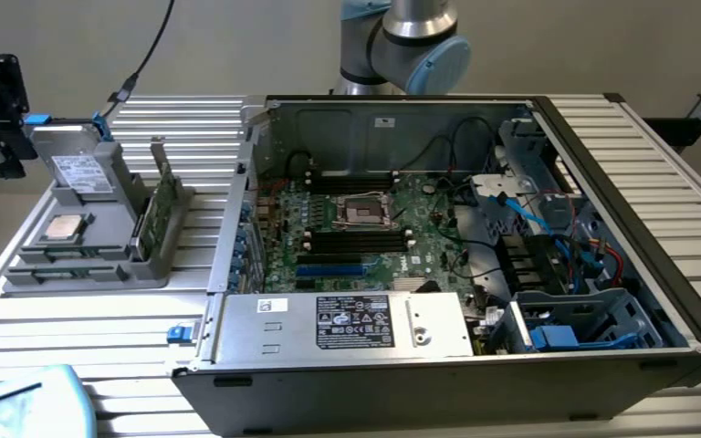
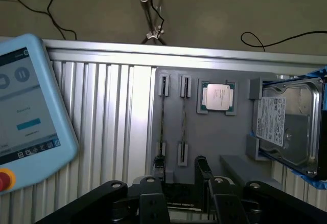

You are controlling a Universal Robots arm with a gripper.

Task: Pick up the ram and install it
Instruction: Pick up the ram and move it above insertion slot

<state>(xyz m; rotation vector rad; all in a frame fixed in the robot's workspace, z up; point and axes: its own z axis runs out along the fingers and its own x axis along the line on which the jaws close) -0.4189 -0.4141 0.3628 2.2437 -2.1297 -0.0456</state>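
Note:
Two ram sticks stand on edge in the slots of a grey parts tray (image 1: 83,265) at the exterior view's left. One green ram stick (image 1: 146,228) stands parallel to a similar one (image 1: 160,169). In the wrist view they show edge-on as thin dark lines, one ram stick (image 2: 162,116) beside the other (image 2: 184,116). My gripper (image 1: 4,155) hangs high over the tray's far left, apart from both sticks. In the wrist view my gripper (image 2: 180,175) is open, with nothing between the fingers (image 2: 202,168).
The tray also holds a silver processor chip (image 2: 217,97) and a hard drive (image 2: 288,127). An open computer case (image 1: 473,246) with its motherboard (image 1: 363,228) fills the table's right. A blue teach pendant (image 2: 25,111) lies on the ribbed table beside the tray.

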